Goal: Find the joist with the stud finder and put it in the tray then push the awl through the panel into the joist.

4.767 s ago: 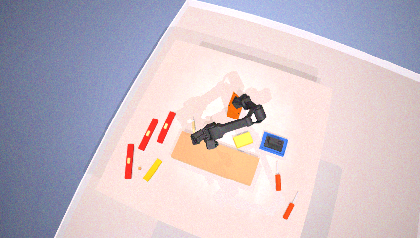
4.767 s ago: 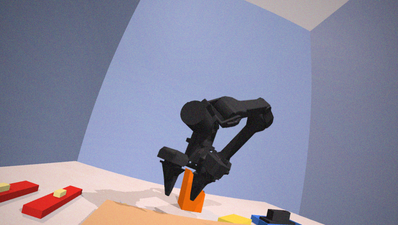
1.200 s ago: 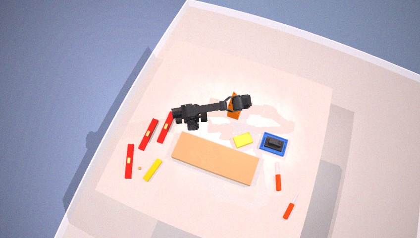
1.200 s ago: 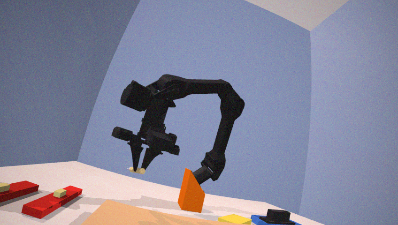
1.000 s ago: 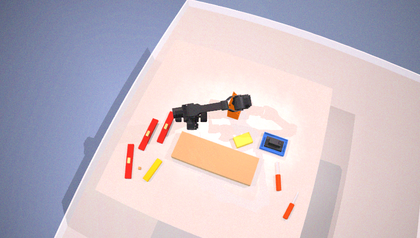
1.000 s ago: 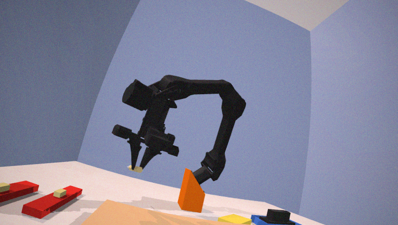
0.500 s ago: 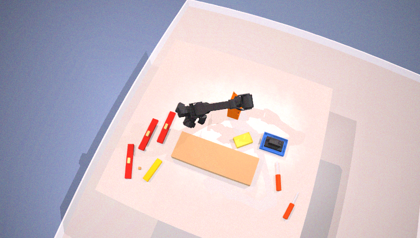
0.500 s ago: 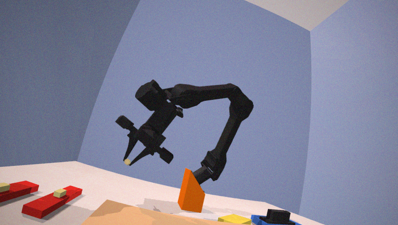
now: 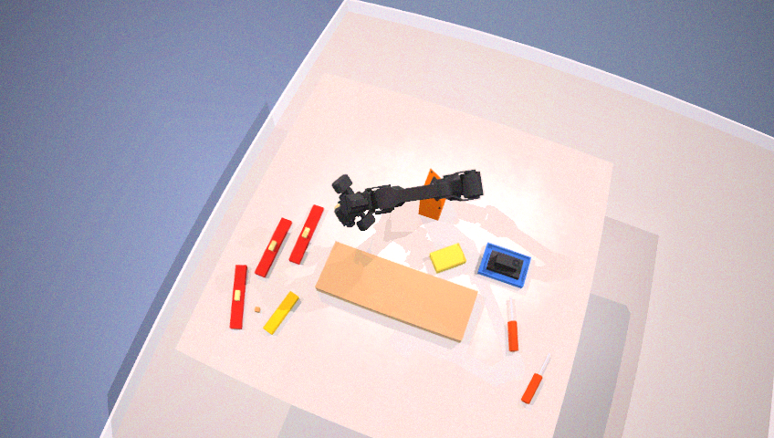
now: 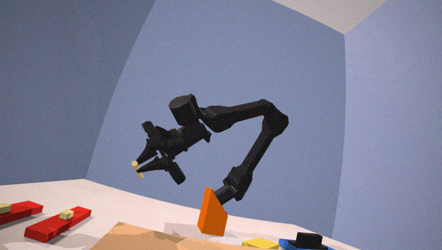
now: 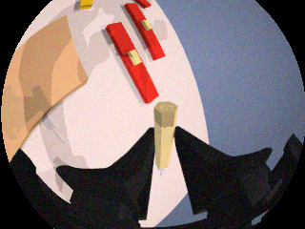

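My gripper [image 10: 136, 167] [image 11: 164, 131] is shut on the awl's tan wooden handle and holds it well above the table, beyond the left end of the panel. The awl [image 10: 139, 174] [image 11: 165, 143] is tilted; a short bit of its metal tip shows below the handle in the wrist view. The floor panel [image 9: 396, 293] [image 10: 124, 238] [image 11: 48, 67] is a light orange-brown slab. The black stud finder [image 9: 505, 263] [image 10: 308, 239] lies in the blue tray [image 9: 481, 271] [image 10: 284, 244]. No joist shows.
Several red levels [image 9: 307, 234] [image 11: 138, 76] and a yellow bar [image 9: 281, 313] lie left of the panel, with a tiny orange cube [image 9: 257, 309]. A yellow block [image 9: 447, 257] lies near the tray. Two red-handled screwdrivers [image 9: 512, 335] [image 9: 531, 388] lie to the right. An orange bracket [image 9: 430, 209] [image 10: 212, 216] stands near the arm's base.
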Motion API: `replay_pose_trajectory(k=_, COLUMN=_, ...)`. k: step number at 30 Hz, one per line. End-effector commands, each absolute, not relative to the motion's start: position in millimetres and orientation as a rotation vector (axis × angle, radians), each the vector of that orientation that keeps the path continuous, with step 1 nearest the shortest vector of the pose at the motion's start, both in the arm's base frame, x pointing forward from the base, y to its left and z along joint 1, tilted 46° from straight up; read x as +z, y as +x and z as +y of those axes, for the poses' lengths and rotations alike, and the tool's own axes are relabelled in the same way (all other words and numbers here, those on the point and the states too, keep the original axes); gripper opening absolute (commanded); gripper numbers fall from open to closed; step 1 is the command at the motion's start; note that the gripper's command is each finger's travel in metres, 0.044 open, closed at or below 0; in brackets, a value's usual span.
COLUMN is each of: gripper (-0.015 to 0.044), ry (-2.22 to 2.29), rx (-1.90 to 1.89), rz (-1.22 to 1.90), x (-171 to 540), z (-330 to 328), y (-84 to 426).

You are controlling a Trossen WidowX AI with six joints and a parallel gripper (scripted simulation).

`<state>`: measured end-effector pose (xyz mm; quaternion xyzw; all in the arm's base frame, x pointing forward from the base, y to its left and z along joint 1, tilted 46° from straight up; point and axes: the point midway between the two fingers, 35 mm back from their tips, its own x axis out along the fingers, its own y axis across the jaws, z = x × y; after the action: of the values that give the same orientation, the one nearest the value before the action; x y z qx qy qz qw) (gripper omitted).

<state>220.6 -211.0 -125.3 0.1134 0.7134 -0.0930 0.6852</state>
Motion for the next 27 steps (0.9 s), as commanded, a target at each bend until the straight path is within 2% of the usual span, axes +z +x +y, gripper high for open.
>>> replay_pose_trajectory(k=1, gripper=0.0, ry=0.285, rx=-0.399, rz=1.546, x=-120.2, z=-218.3, y=214.8)
replay_pose_trajectory(k=13, gripper=0.0, ry=0.404, rx=-0.868, rz=1.289, x=-99.3, z=-235.2, y=199.8)
replay_pose_trajectory(k=26, gripper=0.0, ry=0.577, rx=-1.281, rz=0.85, x=-65.4, z=-246.0, y=176.9)
replay_pose_trajectory(k=27, gripper=0.0, ry=0.53, rx=-1.178, rz=0.983, x=-75.9, z=-244.1, y=185.4)
